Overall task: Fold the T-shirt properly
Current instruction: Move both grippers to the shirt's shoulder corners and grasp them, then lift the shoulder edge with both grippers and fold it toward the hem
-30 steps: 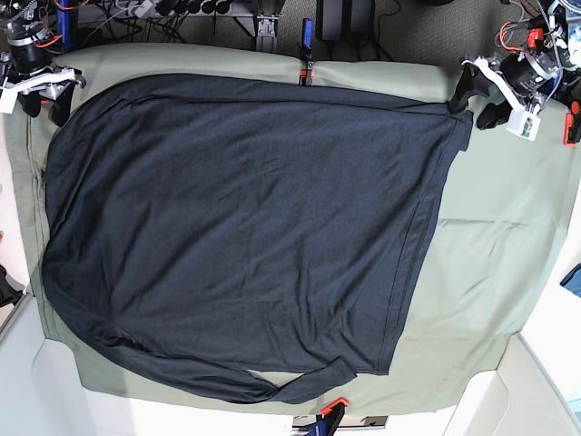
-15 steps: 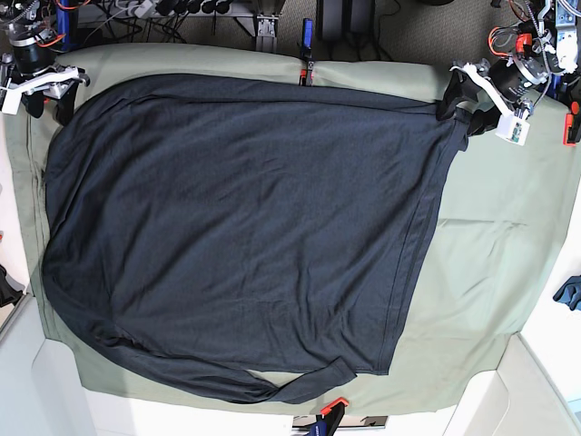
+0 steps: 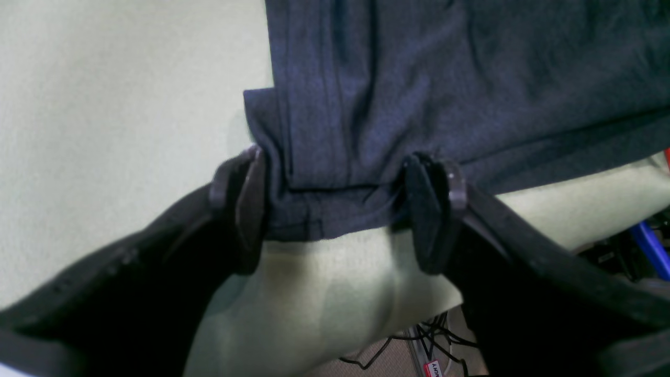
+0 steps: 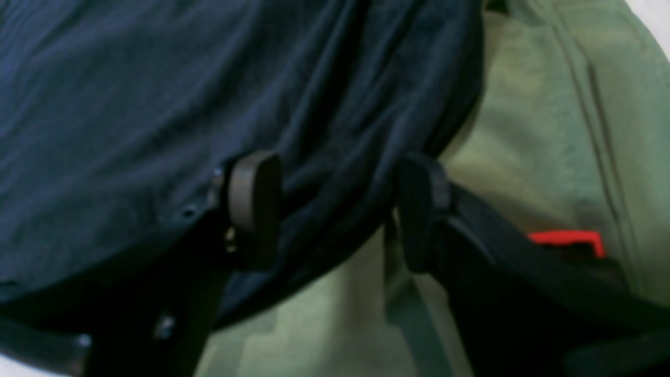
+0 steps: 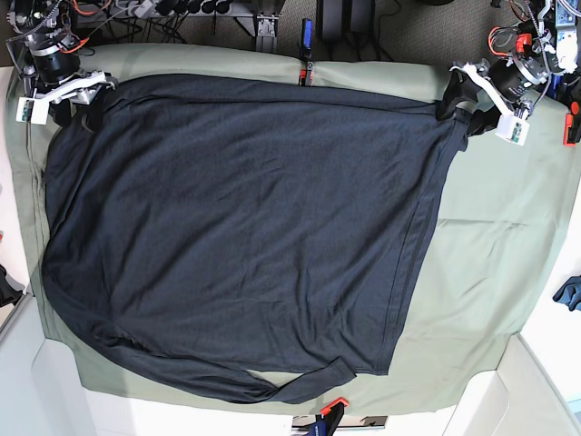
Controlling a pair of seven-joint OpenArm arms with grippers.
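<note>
The dark navy T-shirt [image 5: 245,227] lies spread flat over most of the table, one long sleeve folded along its near edge. At the far right corner my left gripper [image 5: 458,111] is open. In the left wrist view its jaws [image 3: 337,209] straddle the stitched hem corner of the T-shirt [image 3: 419,78], the pads wide apart on either side. At the far left corner my right gripper [image 5: 77,111] is open too. The right wrist view shows its fingers [image 4: 335,209] standing apart, with bunched edge folds of the T-shirt [image 4: 131,104] between them.
An olive-green table cloth [image 5: 490,245] covers the table and shows bare to the right of the shirt. Red-and-black clamps hold it at the far edge [image 5: 306,71] and the near edge [image 5: 329,413]. Cables and equipment lie behind the table. A blue object [image 5: 570,292] sits at the right border.
My right arm has moved right, onto the shirt's far left corner. My left gripper shifted slightly left onto the far right corner, then held still. The shirt has not moved.
</note>
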